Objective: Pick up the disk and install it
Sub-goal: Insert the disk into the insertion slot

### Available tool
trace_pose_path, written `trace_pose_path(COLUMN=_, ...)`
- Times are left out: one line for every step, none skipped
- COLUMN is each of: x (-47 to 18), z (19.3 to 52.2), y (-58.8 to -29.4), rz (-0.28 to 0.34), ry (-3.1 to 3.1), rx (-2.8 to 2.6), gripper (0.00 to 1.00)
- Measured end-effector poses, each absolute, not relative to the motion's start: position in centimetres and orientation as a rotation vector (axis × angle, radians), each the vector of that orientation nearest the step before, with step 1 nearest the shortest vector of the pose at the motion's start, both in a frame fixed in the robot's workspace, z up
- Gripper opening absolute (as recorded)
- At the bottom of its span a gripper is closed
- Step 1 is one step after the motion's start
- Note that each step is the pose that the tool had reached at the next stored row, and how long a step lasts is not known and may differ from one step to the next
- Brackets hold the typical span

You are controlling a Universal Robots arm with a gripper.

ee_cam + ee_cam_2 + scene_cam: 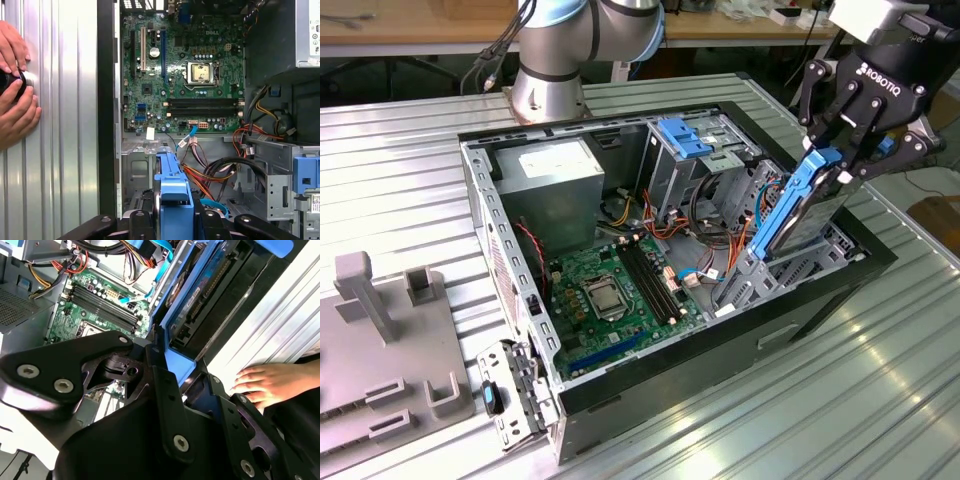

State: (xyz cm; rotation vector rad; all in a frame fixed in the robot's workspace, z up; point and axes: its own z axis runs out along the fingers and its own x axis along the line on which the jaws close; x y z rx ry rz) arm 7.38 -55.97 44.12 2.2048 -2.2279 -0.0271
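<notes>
Ribbed silver table (410, 170) carries an open black computer case (800, 310) lying on its side. Above the case's end at the exterior view's right hangs the gripper (842, 165). Its black fingers are clenched on the upper end of the disk (798, 215), pinching the blue plastic frame from both sides.

The disk stands on edge and tilted, with its top up at the gripper and its lower end down among the grey bay walls inside the case. Whether that end is already seated in a slot I cannot tell, since the frame and the walls hide it. In the first wrist view the disk (175, 197) shows edge-on as a blue strip running out from between the fingers.

Just beside the disk lies a tangle of orange, red and blue cables (710, 225). Past them the green motherboard (610, 285) covers the case floor. A silver drive cage (685, 140) with blue clips stands at the far wall, and a grey power supply box (560, 175) fills the far corner next to it.

Beyond the case rises the arm's base (550, 75). A grey fixture (380, 340) sits well apart at the exterior view's left. A person's hands (15, 100) rest on the table outside the case wall, closed round a small dark round object.
</notes>
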Motion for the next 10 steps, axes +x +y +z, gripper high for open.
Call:
trace_pose_path(x=7.47, z=44.11, y=-55.97, rz=-0.027, ry=-2.228, rx=2.205, gripper=0.37)
trace_pose_path(x=7.63, z=44.10, y=-55.97, rz=-0.028, ry=-2.228, rx=2.205, gripper=0.37)
trace_pose_path(x=7.70, z=44.10, y=-55.97, rz=-0.028, ry=-2.228, rx=2.205, gripper=0.37)
trace_pose_path(x=7.73, z=44.10, y=-55.97, rz=-0.027, ry=-2.228, rx=2.205, gripper=0.37)
trace_pose_path(x=7.73, z=44.10, y=-55.97, rz=-0.027, ry=-2.228, rx=2.205, gripper=0.37)
trace_pose_path(x=7.73, z=44.11, y=-55.97, rz=-0.027, ry=-2.228, rx=2.205, gripper=0.37)
trace_pose_path(x=7.74, z=44.11, y=-55.97, rz=-0.027, ry=-2.228, rx=2.205, gripper=0.37)
trace_pose_path(x=7.74, z=44.15, y=-55.98, rz=-0.027, ry=-2.228, rx=2.205, gripper=0.37)
trace_pose_path(x=7.73, z=44.18, y=-55.98, rz=-0.028, ry=-2.228, rx=2.205, gripper=0.37)
trace_pose_path(x=7.74, z=44.28, y=-55.98, rz=-0.028, ry=-2.228, rx=2.205, gripper=0.37)
